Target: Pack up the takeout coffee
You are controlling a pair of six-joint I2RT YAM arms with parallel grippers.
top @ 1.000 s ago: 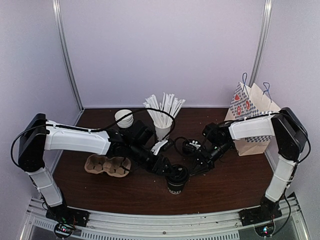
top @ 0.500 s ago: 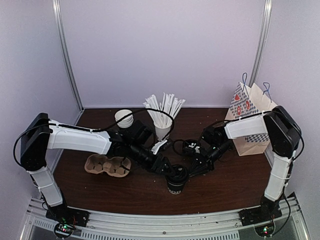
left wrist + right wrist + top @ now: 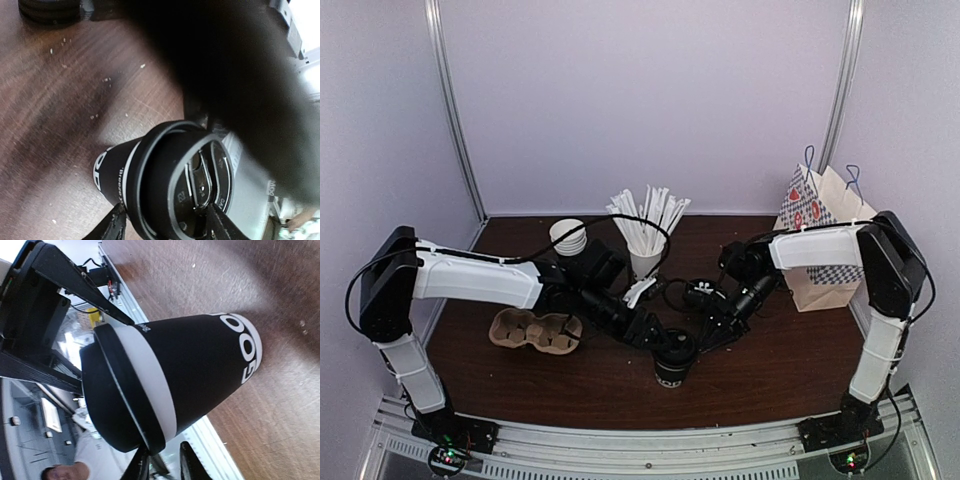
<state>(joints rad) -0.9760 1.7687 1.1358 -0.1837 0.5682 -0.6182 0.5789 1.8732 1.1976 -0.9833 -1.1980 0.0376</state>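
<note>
The takeout coffee (image 3: 674, 368) is a black cup with white lettering and a black lid, standing upright at the table's front middle. My left gripper (image 3: 658, 341) is just up-left of it. In the left wrist view the cup (image 3: 150, 175) fills the lower frame and my left gripper (image 3: 166, 227) is open, its fingertips on either side of the lid; I cannot tell if they touch it. My right gripper (image 3: 713, 328) is close on the cup's right. In the right wrist view the cup (image 3: 200, 370) shows side-on, and my right gripper (image 3: 165, 455) is narrowly open and empty beside the lid's rim.
A brown pulp cup carrier (image 3: 535, 330) lies left of the cup. A white cup of straws (image 3: 645, 262) and a stack of lidless cups (image 3: 568, 237) stand behind. A patterned paper bag (image 3: 825, 235) stands at the right back. The table's front edge is near.
My right gripper has opened a little but hardly moved. My left gripper and the cup have hardly moved.
</note>
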